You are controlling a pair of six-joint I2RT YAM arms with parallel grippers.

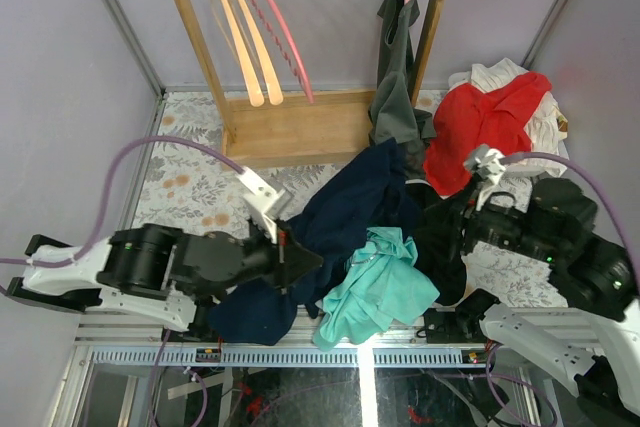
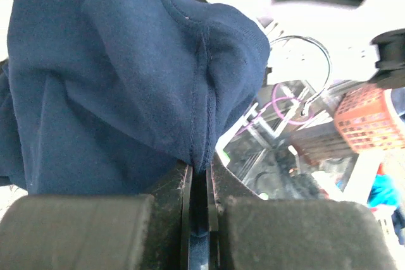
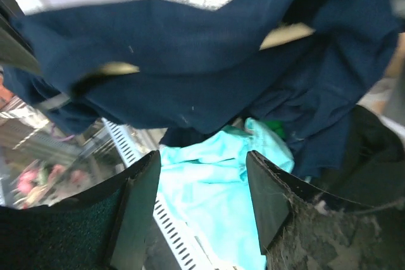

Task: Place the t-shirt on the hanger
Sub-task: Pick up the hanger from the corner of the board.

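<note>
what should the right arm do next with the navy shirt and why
Probably ease the right gripper forward and close on the t-shirt fabric hanging just ahead. Its jaws stand open with nothing between them, the left gripper pinches a fold of the same shirt, and pale parts of the hanger show against the fabric, so a second grip would likely help spread it.

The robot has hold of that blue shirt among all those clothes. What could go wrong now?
1. The left gripper pinches only a thin fold of the t-shirt, so the cloth could slip out.
2. The right gripper is open and holds nothing, so the hanger, partly wrapped in the shirt, may slide or drop.
3. The teal garment lies just below, and the open jaws might catch it instead.
</note>
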